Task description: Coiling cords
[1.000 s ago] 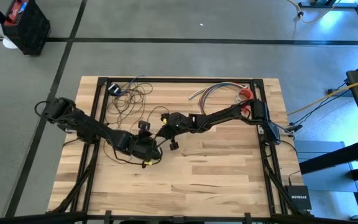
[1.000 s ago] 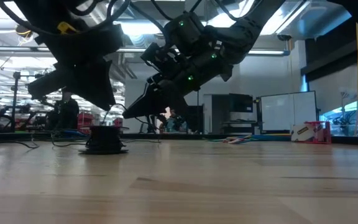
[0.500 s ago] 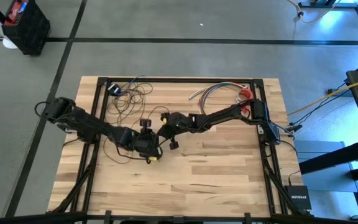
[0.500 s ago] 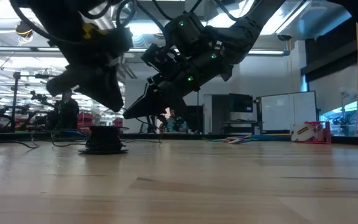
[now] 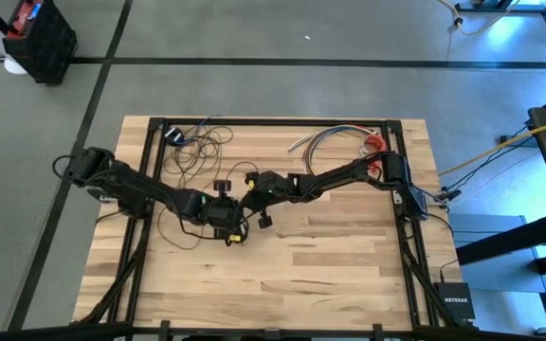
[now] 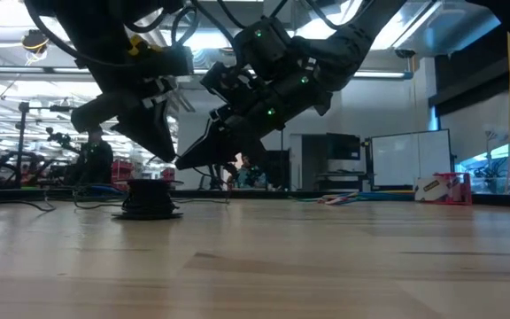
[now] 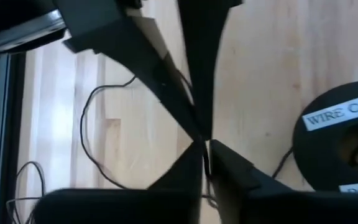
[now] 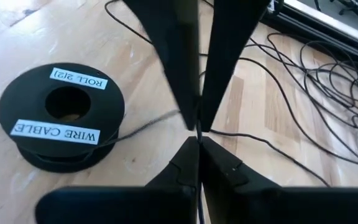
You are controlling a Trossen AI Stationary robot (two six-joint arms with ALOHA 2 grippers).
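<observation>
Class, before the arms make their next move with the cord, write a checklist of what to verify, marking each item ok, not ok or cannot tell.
1. Right tool shut on cord: ok.
2. Left tool shut: ok.
3. Left tool holding cord: cannot tell.
4. Tools clear of each other: not ok, tips meet.
5. Spool flat on table: ok.
6. Loose loops tidy: not ok, tangled heap.
</observation>
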